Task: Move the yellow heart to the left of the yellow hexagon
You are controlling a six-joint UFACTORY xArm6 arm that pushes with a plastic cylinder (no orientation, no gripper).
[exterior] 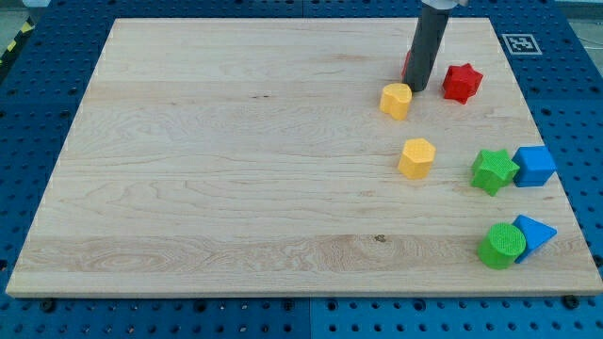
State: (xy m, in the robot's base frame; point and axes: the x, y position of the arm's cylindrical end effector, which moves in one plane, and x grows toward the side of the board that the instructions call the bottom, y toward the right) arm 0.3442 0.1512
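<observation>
Resting my tip [420, 88] just beside the yellow heart [397, 100], which holds nothing, I judge an off-centre push could spin it toward the yellow hexagon [416, 157] below instead of left.

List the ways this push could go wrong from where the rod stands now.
1. My tip sits at the upper right edge of the yellow heart. A push from there probably drives it down and left, and an off-centre contact could spin it away.
2. The yellow hexagon lies just below the heart; a downward push may knock it and shift the target.
3. A red block is mostly hidden behind the rod, and the red star is close on the right; repositioning could bump either.
</observation>
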